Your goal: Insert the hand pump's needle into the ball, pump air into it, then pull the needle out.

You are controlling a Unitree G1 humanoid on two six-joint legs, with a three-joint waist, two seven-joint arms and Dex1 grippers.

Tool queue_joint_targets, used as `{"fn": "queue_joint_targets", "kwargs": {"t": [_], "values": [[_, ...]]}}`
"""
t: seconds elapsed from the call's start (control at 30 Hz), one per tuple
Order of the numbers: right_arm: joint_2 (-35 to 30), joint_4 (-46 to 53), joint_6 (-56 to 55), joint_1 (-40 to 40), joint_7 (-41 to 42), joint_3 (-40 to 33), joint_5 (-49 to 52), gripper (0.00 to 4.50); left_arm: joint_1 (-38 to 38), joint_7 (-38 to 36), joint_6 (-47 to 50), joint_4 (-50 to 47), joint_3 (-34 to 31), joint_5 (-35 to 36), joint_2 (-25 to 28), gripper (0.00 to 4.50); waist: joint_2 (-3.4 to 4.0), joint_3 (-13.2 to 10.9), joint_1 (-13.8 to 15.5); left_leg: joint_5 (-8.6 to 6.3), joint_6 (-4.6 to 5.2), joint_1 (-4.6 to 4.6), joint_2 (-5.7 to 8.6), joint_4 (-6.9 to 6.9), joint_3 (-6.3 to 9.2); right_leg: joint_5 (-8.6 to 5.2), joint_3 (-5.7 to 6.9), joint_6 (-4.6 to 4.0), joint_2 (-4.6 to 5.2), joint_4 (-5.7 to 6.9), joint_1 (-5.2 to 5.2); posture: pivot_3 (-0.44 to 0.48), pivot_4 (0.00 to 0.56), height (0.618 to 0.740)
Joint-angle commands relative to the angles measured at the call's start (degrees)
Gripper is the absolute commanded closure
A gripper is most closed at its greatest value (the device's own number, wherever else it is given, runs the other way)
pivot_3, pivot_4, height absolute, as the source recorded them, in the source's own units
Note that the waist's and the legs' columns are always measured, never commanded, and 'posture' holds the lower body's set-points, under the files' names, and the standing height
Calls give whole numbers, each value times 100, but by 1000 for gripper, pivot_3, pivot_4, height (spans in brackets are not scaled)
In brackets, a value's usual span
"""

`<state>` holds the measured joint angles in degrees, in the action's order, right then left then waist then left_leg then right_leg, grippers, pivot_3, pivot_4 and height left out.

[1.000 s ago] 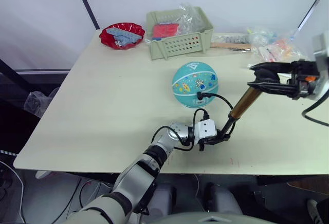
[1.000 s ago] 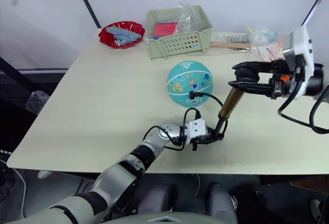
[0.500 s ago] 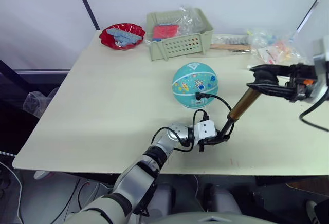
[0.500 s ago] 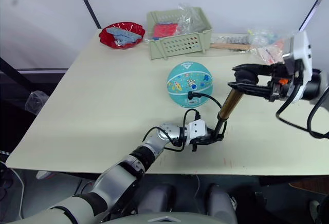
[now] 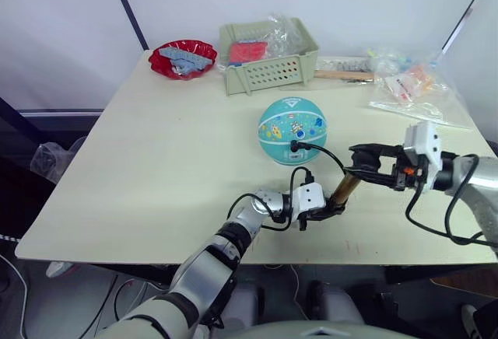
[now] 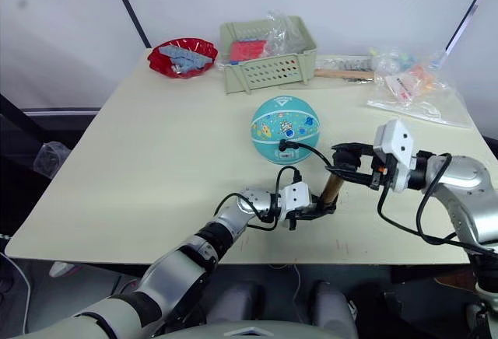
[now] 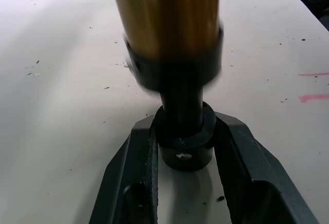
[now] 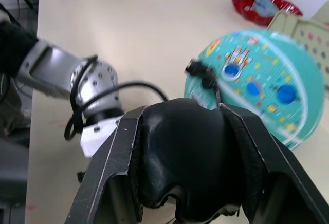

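The teal ball (image 5: 292,125) rests mid-table. A small black fitting (image 5: 295,147) sits against the ball's near side, the needle itself hidden in the ball. From it a thin black hose (image 5: 327,152) loops to the hand pump (image 5: 345,187), whose brass cylinder leans up to the right. My left gripper (image 5: 330,210) is shut on the pump's black lower end (image 7: 184,142) at the table surface. My right gripper (image 5: 367,166) is shut on the black T-handle (image 8: 185,157), right above the cylinder. The right wrist view also has the ball (image 8: 262,85) and fitting (image 8: 201,74).
At the table's far side stand a green basket (image 5: 268,55) holding bags, a red bowl (image 5: 184,57) and a wooden-handled tool (image 5: 342,75). Plastic bags (image 5: 412,86) lie at the far right. The table's front edge (image 5: 257,260) runs just below the left gripper.
My right gripper has come down and left with the handle, pushing it toward the brass cylinder, so less of the pump shows. The left gripper and ball have stayed put. The camera shifted slightly.
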<state>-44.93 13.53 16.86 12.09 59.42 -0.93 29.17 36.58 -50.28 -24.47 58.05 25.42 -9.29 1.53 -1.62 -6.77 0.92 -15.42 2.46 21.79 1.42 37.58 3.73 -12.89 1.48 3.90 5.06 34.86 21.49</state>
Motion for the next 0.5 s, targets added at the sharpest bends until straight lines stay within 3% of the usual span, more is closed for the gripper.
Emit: {"fn": "queue_joint_targets", "kwargs": {"t": [0.03,0.23,0.5], "values": [[-19,-334,8,-195,-31,150,-391,2873,-359,-20,514,709,295,-528,254,3432,2,-1,0,0,0,1,0,0,1,-2,0,0,0,0,0,0,150,740],[-234,-127,148,70,111,-252,-35,2873,-346,-16,516,718,296,-532,244,3432,15,-12,7,0,0,4,0,0,1,0,3,-1,-1,-1,1,0,150,740],[-853,466,1164,907,272,-1259,1307,2873,-342,-17,524,754,276,-532,236,3432,58,-63,55,1,1,24,13,0,4,1,8,-1,7,-3,15,0,150,740]]}}
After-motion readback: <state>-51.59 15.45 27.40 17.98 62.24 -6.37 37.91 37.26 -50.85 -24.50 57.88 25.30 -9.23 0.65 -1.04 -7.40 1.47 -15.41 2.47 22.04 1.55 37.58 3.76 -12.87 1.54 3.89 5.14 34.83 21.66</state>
